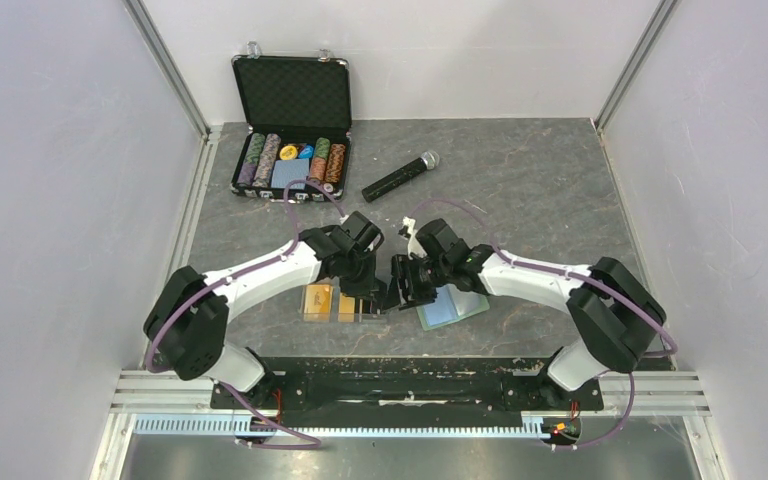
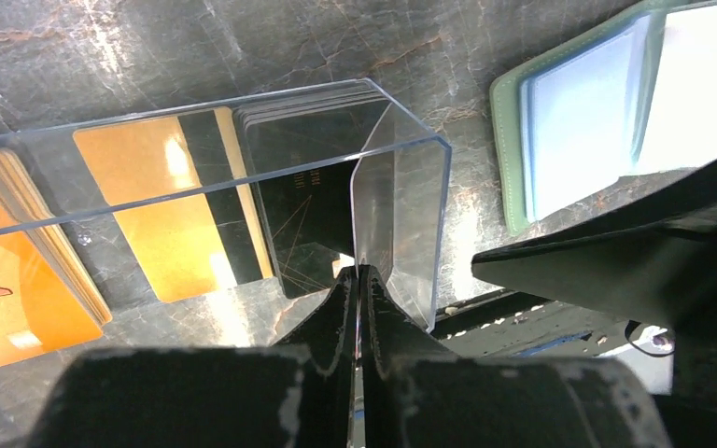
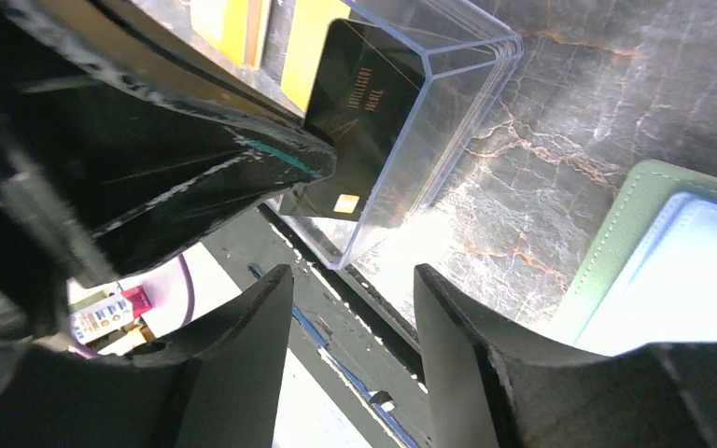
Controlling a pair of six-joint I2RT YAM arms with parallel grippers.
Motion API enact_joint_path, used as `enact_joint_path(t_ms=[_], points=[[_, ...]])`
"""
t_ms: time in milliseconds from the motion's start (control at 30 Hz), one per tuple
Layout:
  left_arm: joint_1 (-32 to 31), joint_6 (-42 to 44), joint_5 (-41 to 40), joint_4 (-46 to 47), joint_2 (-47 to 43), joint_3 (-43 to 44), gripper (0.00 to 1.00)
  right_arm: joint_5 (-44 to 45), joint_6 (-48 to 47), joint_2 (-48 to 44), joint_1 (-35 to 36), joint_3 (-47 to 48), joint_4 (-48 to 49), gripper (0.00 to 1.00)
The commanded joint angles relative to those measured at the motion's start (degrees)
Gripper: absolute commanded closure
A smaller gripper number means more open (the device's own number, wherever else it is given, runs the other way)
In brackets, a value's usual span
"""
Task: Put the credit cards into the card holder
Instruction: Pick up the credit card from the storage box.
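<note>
From above, the left gripper (image 1: pixel 368 292) is reaching onto the right end of the clear tray (image 1: pixel 332 302) of cards. The right gripper (image 1: pixel 401 284) is hanging between that tray and the open green card holder (image 1: pixel 460 308), while a poker-chip case (image 1: pixel 290 150) and a microphone (image 1: pixel 400 177) are lying farther back. The left wrist camera is showing its fingers (image 2: pixel 336 308) clenched on a black card at the tray's right end. Orange cards (image 2: pixel 19 280), a gold card (image 2: pixel 163 205) with a black stripe and a black card (image 2: pixel 303 224) are lying inside; the orange print is cut off. The right wrist camera is showing its fingers (image 3: pixel 243 364) standing apart and empty, and the black card's gold lettering is too small to read.
</note>
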Motion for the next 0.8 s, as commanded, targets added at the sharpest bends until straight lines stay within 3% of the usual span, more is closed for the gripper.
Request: enact_joint_path(t_ms=[0, 300, 433, 533, 767], points=[[-0.06, -2.10, -1.48, 2.63, -2.06, -1.72, 0.98, 1.98, -1.86, -5.47, -1.63, 2.48, -1.82, 0.45], [0.48, -3.95, -7.13, -1.32, -16.65, 0.04, 0.98, -0.04, -4.14, -13.80, -7.93, 1.48, -2.24, 0.21], [1.40, -3.88, -2.34, 1.86, -22.29, -1.02, 0.98, -4.91, -4.41, -17.69, -12.71, 0.18, -0.13, 0.14], [2.16, -4.54, 3.41, 7.63, -25.29, -3.71, 0.98, -9.37, -2.93, -20.61, -16.38, -2.05, 4.18, 0.12], [3.80, -12.48, 18.52, 31.11, -28.97, -13.11, 0.98, -19.52, 0.94, -22.46, -18.99, -3.75, 14.76, 0.13]])
